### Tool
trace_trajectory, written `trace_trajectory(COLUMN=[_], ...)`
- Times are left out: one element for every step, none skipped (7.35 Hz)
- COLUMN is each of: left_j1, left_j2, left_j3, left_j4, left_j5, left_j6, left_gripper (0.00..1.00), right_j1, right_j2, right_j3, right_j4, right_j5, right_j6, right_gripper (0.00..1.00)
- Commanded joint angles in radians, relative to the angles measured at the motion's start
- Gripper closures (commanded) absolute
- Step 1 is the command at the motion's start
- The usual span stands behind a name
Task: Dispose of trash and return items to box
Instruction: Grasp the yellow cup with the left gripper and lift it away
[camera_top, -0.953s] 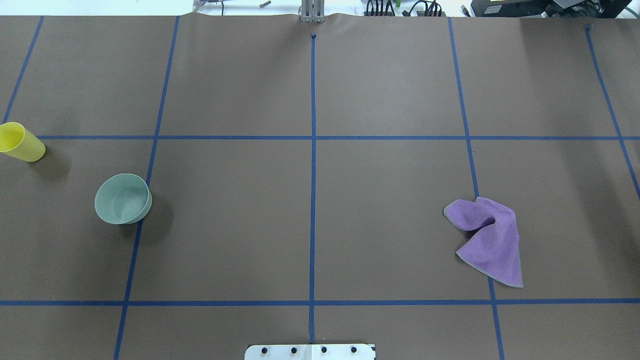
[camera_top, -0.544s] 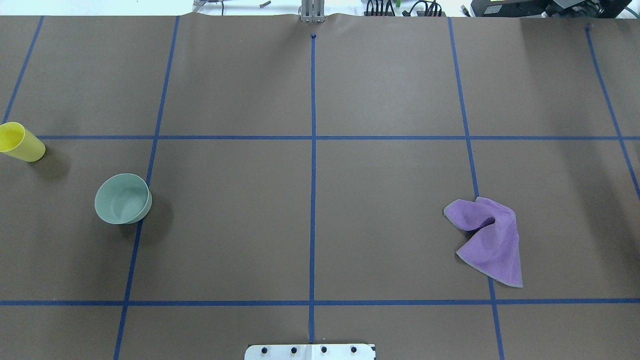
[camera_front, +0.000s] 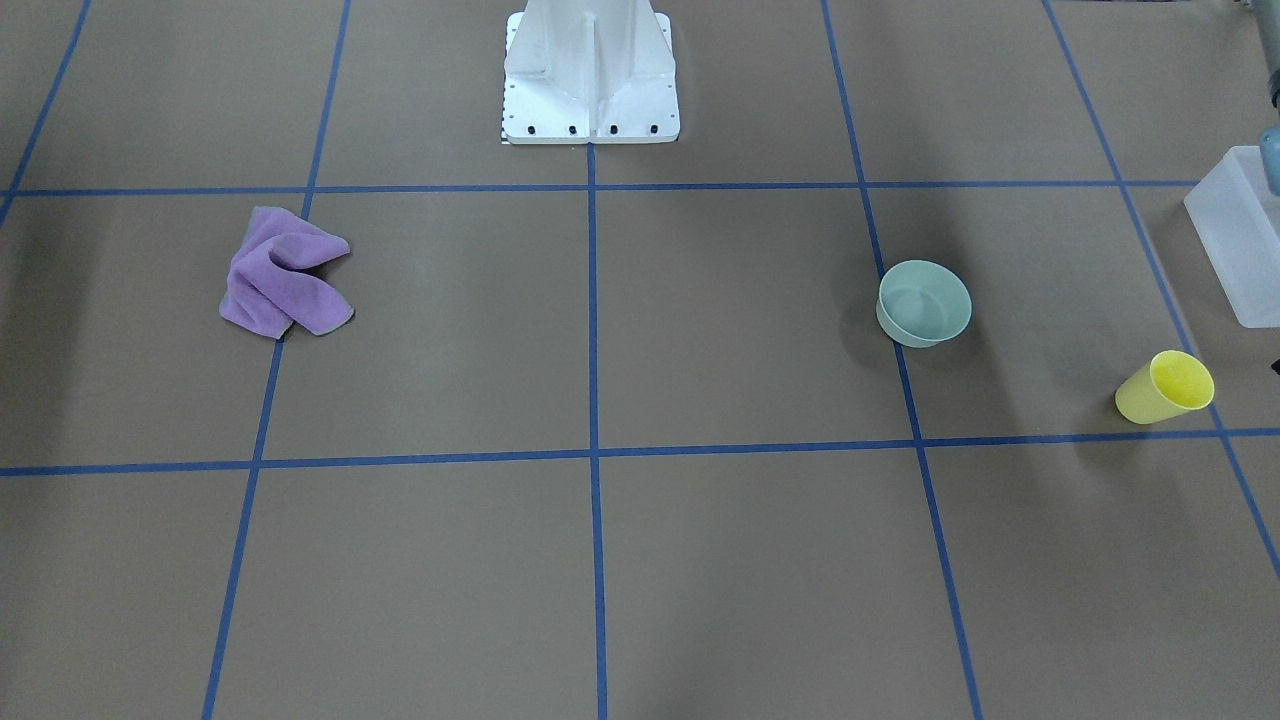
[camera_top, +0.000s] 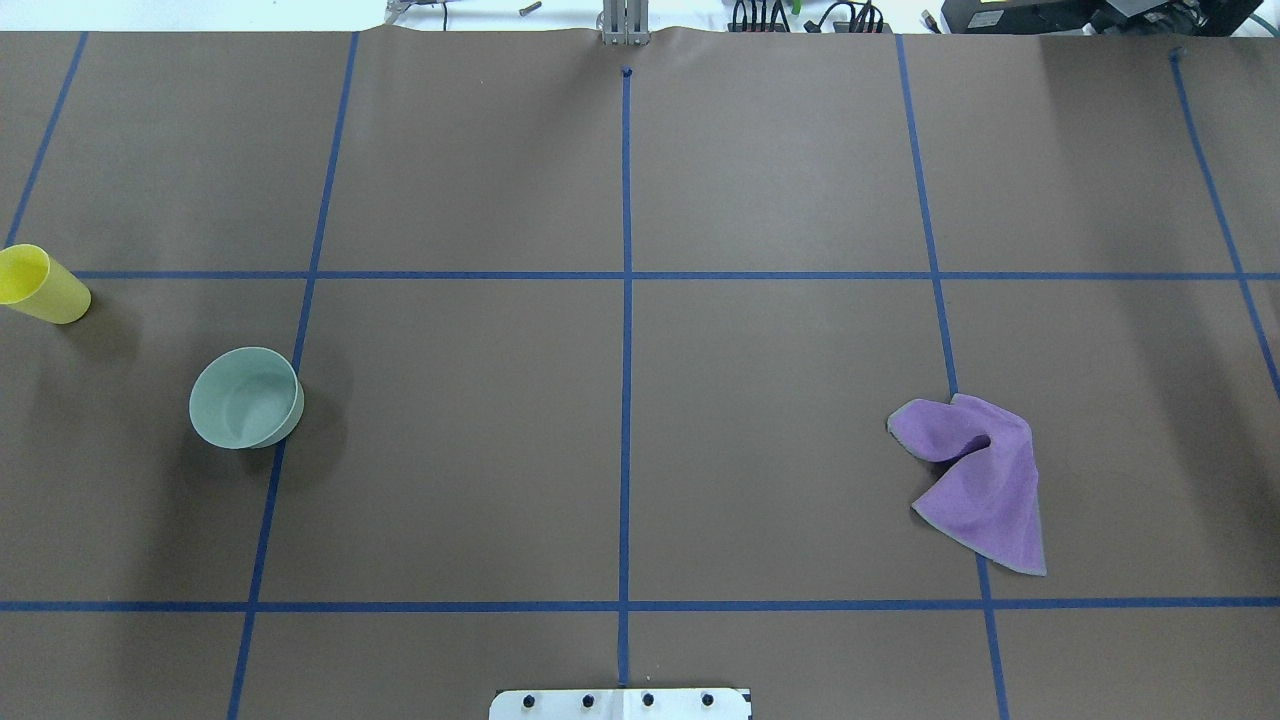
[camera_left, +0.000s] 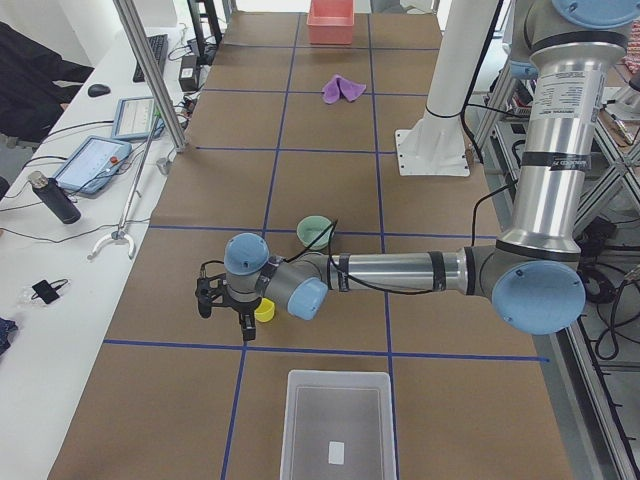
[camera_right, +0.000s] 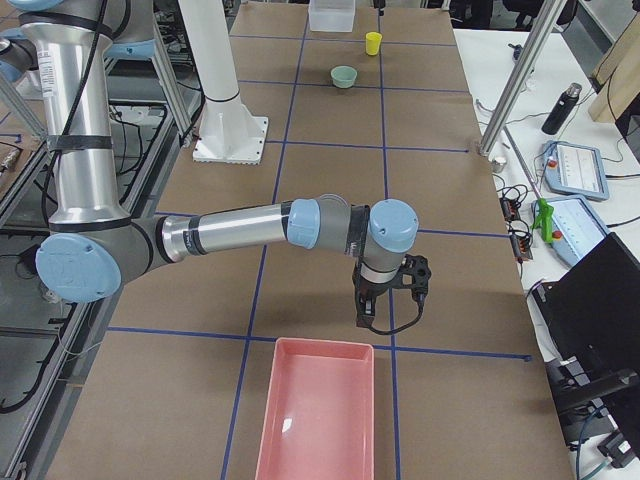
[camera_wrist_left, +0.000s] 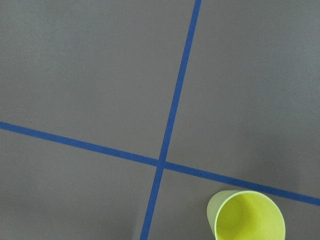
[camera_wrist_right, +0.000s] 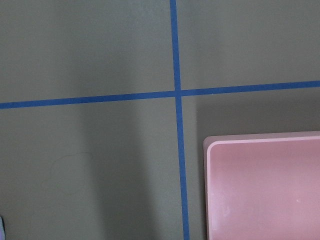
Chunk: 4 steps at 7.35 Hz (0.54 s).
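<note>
Yellow cup (camera_front: 1165, 388) stands upright, mouth up, at the right edge of the front view, just above a blue tape line; the left wrist view shows it lower right with its yellow inner floor visible. Mint bowl (camera_front: 924, 303) sits right of centre, open side up, its smooth inner floor showing, well apart from the cup. Frosted box (camera_left: 340, 405) is at the bottom of the left side view, near the cup, with a small white patch on its floor; can't tell what that is. Pink tray (camera_right: 318, 420) is at the bottom of the right side view, its bare floor showing. Purple cloth (camera_front: 285, 273) lies crumpled on the table at mid-left. Left gripper (camera_left: 225, 318) hangs just beside the cup and right gripper (camera_right: 388, 312) just above the tray's rim; both are fully open.
</note>
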Motion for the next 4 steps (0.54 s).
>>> trace_trajectory(left_j1=[0.046,0.066,0.089,0.098], left_j2=[-0.041,-0.042,-0.042,-0.041], left_j3=[0.076,0.073,0.072,0.07], left_j4=[-0.044,-0.044,-0.044,-0.046], left_j5=[0.002,-0.001,-0.004,-0.007], left_j6=[-0.054,-0.056,-0.054,-0.054], left_gripper=[0.02,0.02,0.02,0.02], right_j1=[0.0,0.0,0.0,0.0], right_j2=[0.0,0.0,0.002,0.002], right_j3=[0.0,0.002,0.0,0.002], right_j4=[-0.001,-0.001,-0.001,-0.001], right_j5=[0.001,0.004,0.004,0.004], right_j6=[0.0,0.0,0.0,0.0], right_gripper=[0.0,0.0,0.0,0.0])
